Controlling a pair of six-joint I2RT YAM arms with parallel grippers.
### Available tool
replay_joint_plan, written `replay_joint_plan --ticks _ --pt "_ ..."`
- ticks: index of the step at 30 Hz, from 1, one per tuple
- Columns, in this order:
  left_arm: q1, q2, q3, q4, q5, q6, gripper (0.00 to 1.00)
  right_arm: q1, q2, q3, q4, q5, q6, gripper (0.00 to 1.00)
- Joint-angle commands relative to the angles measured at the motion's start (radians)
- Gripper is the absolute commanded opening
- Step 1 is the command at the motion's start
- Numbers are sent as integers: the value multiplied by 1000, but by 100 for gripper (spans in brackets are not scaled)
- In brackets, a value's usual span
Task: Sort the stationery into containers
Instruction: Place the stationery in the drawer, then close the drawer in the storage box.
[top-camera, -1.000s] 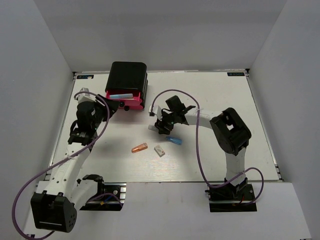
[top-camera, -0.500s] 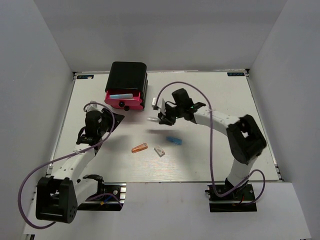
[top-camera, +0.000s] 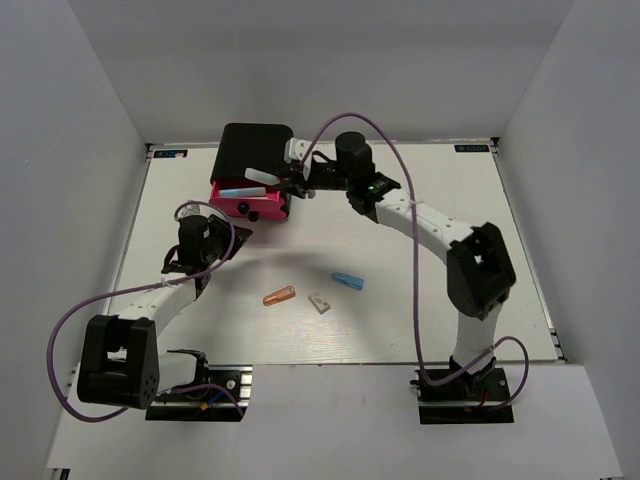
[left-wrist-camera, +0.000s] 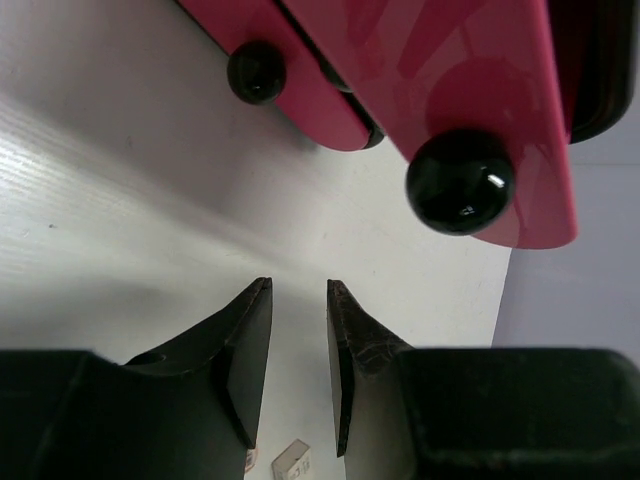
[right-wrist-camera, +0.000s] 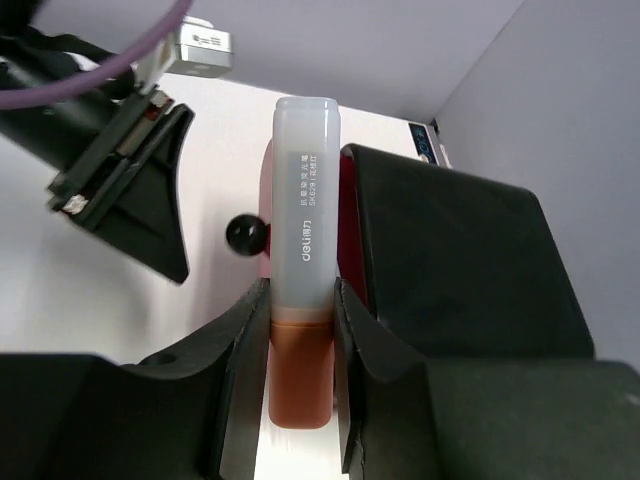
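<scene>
The right tool (right-wrist-camera: 300, 286) is clamped on the orange-and-grey marker (right-wrist-camera: 303, 200), held over the open pink drawer (top-camera: 250, 206) of the black box (top-camera: 255, 145). If released off-centre, the marker could be spilled over the shallow rim, or knocked against the left tool (left-wrist-camera: 300, 290), which is held slightly apart and empty beside the knobs (left-wrist-camera: 460, 182). Three pieces (top-camera: 279, 295) are scattered on the white tabletop (top-camera: 450, 180), which is walled by plain grey panels (top-camera: 70, 150).

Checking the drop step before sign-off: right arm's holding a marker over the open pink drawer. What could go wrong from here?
1. The right gripper pinches the orange-and-grey piece at its orange end only. The long pale cap sticks out, so on release it may tip and catch the open drawer rim or fall outside.
2. The left gripper sits empty close to the drawer front, so a move by either arm might bump the drawer.
</scene>
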Motion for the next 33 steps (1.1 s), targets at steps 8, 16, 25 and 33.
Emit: replay_joint_plan --ticks 8,16,25,33 --pt "4 -50 8 36 -29 -14 41 62 235 212 313 -8 179 0" --pt "4 -4 31 82 -38 -32 41 65 344 325 282 40 202 47" --pt "4 108 99 165 -38 -72 38 54 273 287 274 38 189 57" --pt "-5 205 165 228 -38 -83 25 2 39 50 279 118 234 4"
